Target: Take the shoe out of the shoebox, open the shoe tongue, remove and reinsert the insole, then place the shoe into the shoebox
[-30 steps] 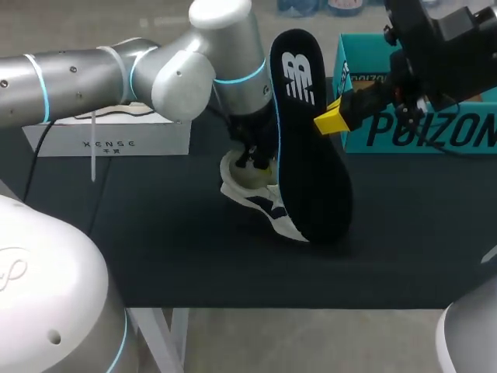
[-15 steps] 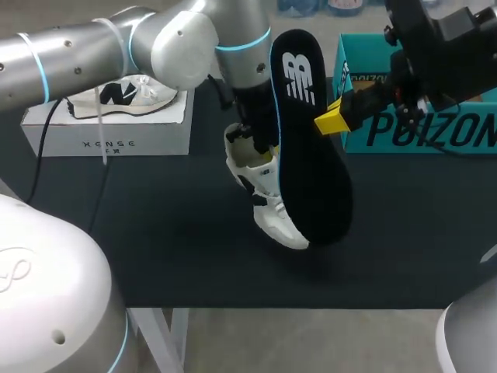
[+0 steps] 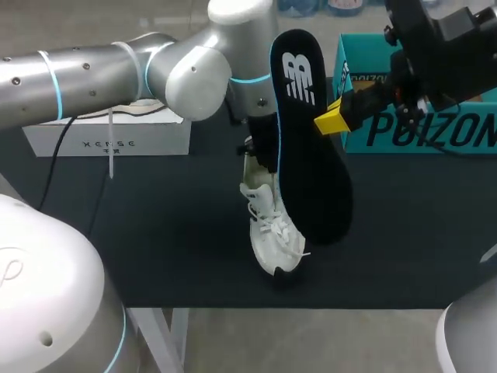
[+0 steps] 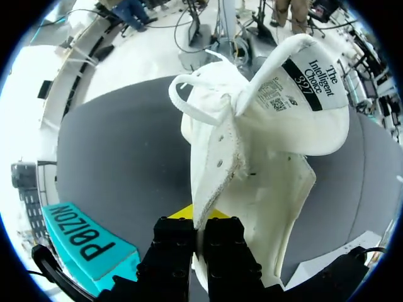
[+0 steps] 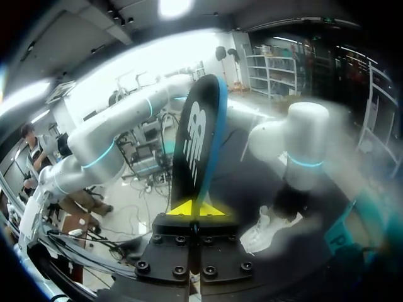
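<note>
Well, the left gripper was clamped tight on the collar edge of the white sneaker, its yellow tips mostly buried under the fabric. The sneaker hung toe-down over the dark table; whether the toe touched it couldn't be made out. From the head view, that gripper and the heel were only partly hidden behind the black insole, pinched upright by the right gripper. The teal shoebox stood behind, partly blocked by the right arm.
</note>
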Controlling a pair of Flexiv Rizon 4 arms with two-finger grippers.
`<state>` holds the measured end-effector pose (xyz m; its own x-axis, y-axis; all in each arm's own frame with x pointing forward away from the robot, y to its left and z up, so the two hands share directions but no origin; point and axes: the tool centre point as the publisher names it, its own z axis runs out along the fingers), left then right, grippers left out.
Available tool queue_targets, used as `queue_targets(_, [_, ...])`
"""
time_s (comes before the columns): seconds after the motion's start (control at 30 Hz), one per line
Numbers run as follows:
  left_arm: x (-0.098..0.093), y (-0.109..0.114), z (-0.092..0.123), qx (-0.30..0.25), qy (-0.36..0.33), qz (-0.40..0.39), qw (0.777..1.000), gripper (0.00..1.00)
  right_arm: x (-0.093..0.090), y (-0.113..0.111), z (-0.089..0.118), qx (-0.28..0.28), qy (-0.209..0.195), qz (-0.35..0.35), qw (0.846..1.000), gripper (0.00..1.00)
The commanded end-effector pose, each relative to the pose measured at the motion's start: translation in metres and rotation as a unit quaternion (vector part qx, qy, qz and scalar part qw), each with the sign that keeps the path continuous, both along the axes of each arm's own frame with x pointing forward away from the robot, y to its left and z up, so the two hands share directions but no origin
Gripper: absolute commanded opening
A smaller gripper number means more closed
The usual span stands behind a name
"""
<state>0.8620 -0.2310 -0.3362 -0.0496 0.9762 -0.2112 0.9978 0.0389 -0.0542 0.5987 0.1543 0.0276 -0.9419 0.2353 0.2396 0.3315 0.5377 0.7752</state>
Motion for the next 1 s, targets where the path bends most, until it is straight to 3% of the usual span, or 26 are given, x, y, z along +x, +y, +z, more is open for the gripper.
queue_targets(0.03, [0.003,-0.019,-0.015,0.006,-0.016,-0.116,0.993,0.0,0.002,0.003,0.001,-0.002,0.002,0.001,1.0,0.0])
queue_targets(0.57, [0.025,-0.06,-0.016,0.022,-0.007,-0.097,0.995,0.0,0.002,0.003,0.001,-0.002,0.002,0.001,1.0,0.0])
queue_targets(1.0, [0.029,-0.062,-0.034,0.029,0.015,-0.064,0.997,0.0,0.002,0.003,0.001,-0.002,0.002,0.001,1.0,0.0])
